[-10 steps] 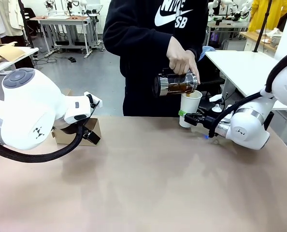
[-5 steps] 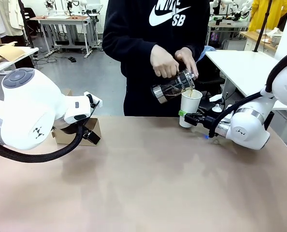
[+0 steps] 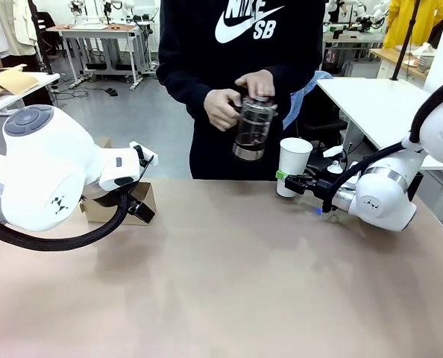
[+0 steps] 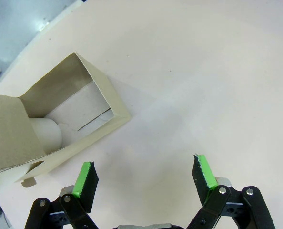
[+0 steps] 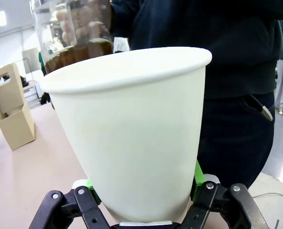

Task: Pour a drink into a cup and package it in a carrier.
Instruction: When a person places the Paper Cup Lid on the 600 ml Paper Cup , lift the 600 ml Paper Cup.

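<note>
A: White paper cup (image 3: 293, 160): how does it stand?
B: Upright, long axis vertical, mouth up, at the worktop's (image 3: 221, 283) far edge. The right tool (image 3: 283, 177) pinches it low, near the base.
A: Around it?
B: A person's hands (image 3: 223, 110) hold a jug (image 3: 252, 130) upright just left of it, clear of the rim. The carrier (image 4: 70, 119) sits well apart, near the left tool (image 4: 142, 164), jaws spread over bare worktop.
</note>
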Tool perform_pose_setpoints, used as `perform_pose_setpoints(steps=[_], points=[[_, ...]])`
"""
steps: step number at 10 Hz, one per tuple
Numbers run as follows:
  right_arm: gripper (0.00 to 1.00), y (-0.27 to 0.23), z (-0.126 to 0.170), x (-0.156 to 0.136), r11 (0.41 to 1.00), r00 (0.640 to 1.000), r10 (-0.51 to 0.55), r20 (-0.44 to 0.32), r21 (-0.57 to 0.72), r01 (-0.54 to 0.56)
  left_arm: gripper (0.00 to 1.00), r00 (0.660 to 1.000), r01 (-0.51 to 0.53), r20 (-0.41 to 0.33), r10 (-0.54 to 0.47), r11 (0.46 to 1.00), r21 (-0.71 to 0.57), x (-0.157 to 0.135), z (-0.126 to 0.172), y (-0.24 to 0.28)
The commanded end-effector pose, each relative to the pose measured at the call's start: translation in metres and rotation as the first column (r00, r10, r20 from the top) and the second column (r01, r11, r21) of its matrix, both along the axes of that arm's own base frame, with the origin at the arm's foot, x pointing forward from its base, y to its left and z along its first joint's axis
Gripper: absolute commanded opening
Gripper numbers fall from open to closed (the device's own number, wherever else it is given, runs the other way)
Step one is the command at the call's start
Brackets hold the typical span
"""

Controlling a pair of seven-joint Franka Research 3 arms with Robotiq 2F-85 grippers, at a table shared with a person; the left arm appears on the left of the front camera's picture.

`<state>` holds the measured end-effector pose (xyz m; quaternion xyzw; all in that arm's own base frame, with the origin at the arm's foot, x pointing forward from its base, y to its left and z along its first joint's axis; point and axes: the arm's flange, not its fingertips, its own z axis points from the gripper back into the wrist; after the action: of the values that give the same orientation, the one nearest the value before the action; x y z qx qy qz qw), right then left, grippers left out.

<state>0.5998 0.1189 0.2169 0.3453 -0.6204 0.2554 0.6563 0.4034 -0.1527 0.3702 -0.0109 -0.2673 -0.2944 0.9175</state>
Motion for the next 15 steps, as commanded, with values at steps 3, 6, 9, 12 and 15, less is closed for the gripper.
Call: perform_pose_setpoints(steps=[3, 6, 9, 12, 15], points=[[0.80, 0.0026, 0.0028, 0.0033, 1.000, 1.000, -0.005, 0.003, -0.003, 0.005, 1.00, 1.000, 0.000, 0.000, 0.000, 1.000, -0.002, 0.0000, 0.0002, 0.0003], [0.80, 0.0026, 0.0028, 0.0033, 1.000, 1.000, -0.005, 0.003, -0.003, 0.005, 1.00, 1.000, 0.000, 0.000, 0.000, 1.000, -0.002, 0.0000, 0.0002, 0.0003], [0.80, 0.0026, 0.0028, 0.0033, 1.000, 1.000, -0.005, 0.003, -0.003, 0.005, 1.00, 1.000, 0.000, 0.000, 0.000, 1.000, -0.002, 0.0000, 0.0002, 0.0003], [0.80, 0.0026, 0.0028, 0.0033, 1.000, 1.000, -0.005, 0.003, -0.003, 0.005, 1.00, 1.000, 0.000, 0.000, 0.000, 1.000, -0.002, 0.0000, 0.0002, 0.0003], [0.80, 0.0026, 0.0028, 0.0033, 1.000, 1.000, -0.005, 0.003, -0.003, 0.005, 1.00, 1.000, 0.000, 0.000, 0.000, 1.000, -0.002, 0.0000, 0.0002, 0.0003]])
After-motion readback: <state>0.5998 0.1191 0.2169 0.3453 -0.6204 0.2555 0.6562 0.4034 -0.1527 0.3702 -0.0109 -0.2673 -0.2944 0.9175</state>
